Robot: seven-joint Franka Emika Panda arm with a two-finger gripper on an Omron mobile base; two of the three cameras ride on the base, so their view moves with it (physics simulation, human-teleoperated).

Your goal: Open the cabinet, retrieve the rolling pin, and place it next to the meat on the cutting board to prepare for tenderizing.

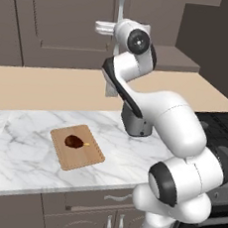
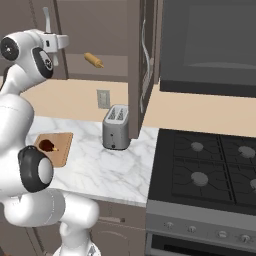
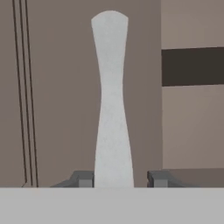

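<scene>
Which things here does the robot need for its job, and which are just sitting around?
Needed for the job:
cabinet, right door already open
its left door's silver handle, between the gripper tips
rolling pin inside the cabinet
meat
cutting board

Just sitting around:
toaster
stove
wall socket

No readable text, label, brand, number or sign appeared on anything in the pictures. The cabinet point(image 1: 60, 25) doors, the toaster point(image 2: 115, 127), the stove point(image 2: 210, 175) and its knobs, and the cutting board point(image 1: 77, 147) all carried plain, unmarked surfaces.
</scene>
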